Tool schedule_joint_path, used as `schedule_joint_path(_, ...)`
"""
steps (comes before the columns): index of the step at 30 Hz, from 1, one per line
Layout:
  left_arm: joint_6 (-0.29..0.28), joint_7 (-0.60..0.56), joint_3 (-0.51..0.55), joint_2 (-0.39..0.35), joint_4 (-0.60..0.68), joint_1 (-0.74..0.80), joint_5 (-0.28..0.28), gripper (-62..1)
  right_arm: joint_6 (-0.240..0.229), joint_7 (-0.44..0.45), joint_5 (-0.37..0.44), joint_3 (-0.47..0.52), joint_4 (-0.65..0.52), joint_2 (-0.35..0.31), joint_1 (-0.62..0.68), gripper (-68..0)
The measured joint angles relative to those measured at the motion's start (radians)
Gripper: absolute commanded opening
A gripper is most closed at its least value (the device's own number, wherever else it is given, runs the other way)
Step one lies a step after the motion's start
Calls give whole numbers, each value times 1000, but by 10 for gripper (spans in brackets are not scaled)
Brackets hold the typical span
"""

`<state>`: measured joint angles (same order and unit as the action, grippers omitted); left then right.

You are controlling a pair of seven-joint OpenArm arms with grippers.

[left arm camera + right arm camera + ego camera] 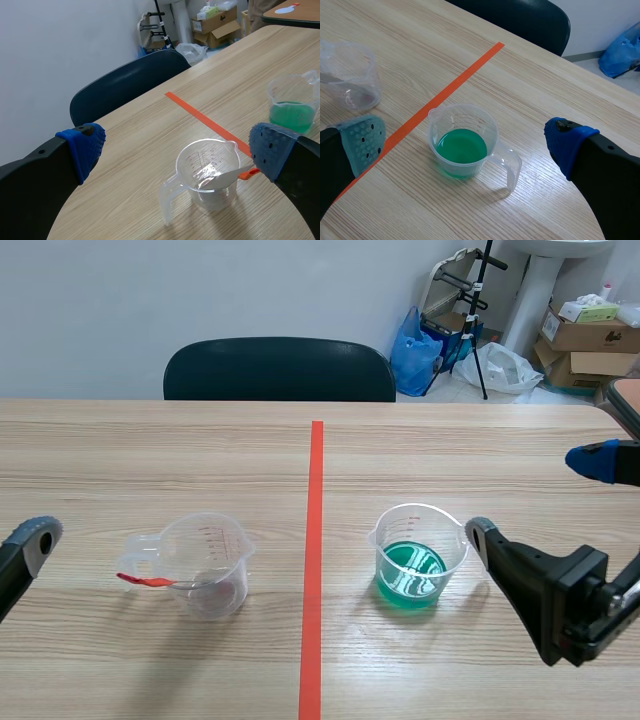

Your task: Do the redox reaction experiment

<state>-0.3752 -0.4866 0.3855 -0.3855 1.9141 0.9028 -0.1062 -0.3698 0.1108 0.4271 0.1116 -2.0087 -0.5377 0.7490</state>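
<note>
Pale wood counter (200, 450) carries everything. Right pincer (535, 497), fingers spread wide and empty, stands at 3 o'clock of the green-liquid cup (415, 558), whose handle points that way, so this arm looks nearer. Left pincer (176, 150), equally spread and empty, faces the clear cup (205, 565), its red-handled spoon (145, 581) lying toward 9 o'clock.

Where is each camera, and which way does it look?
Scene view: sits between the arms, faces across the table toward the chair; left arm and right arm enter low.
Left wrist view: rides the left arm, looks down at the clear cup holding a spoon; its open left end effector shows.
Right wrist view: rides the right arm, looks down at the green-liquid cup; its open right end effector shows.
Shared: both wrist views show both cups and the tape line.
</note>
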Motion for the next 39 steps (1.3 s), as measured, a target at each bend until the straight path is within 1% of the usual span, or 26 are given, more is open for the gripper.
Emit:
schedule_joint_path(19, 0, 0, 0, 0, 0, 0, 0, 6, -1, 0, 0, 0, 0, 0, 0, 4)
schedule_joint_path(23, 0, 1, 0, 0, 0, 0, 0, 6, -37, -7, -1, 0, 0, 0, -22, 4)
schedule_joint_path(26, 0, 2, 0, 0, 0, 0, 0, 6, -30, -6, -16, -2, 0, -1, -66, 4)
schedule_joint_path(28, 0, 2, 0, 0, 0, 0, 0, 6, -30, -6, -41, -26, 0, -16, -95, 4)
schedule_joint_path(32, 0, 4, 0, 0, 0, 0, 0, 6, -42, -6, -69, -133, 3, -62, -170, 4)
schedule_joint_path(35, 0, 5, 0, 0, 0, 0, 0, 6, -69, -6, -71, -210, 31, -83, -252, 4)
schedule_joint_path(37, 2, 5, 0, 0, 0, 5, 1, 6, -102, -6, -72, -262, 64, -92, -312, 4)
schedule_joint_path(38, 10, 5, 0, 0, 0, 14, 4, 6, -119, -6, -72, -288, 81, -94, -339, 4)
schedule_joint_path(39, 32, 5, 0, 0, 0, 27, 8, 6, -134, -5, -81, -319, 100, -97, -368, 4)
